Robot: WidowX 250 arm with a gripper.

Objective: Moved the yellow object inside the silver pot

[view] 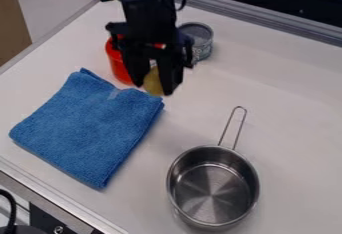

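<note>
Hanging out between the gripper's fingers, which are clamped on it, the yellow object is by the far right corner of the folded blue cloth, so not in the pot. There's a red container partly hidden behind the gripper, a grey can to its right. Silver pot sits near right, handle pointing far.

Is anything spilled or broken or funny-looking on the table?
Nothing looks spilled or broken. The pot sits upright, and so does the gray can. The blue cloth lies folded, just a bit crooked. The gripper holds the yellow thing between its fingers, which isn't odd.
</note>
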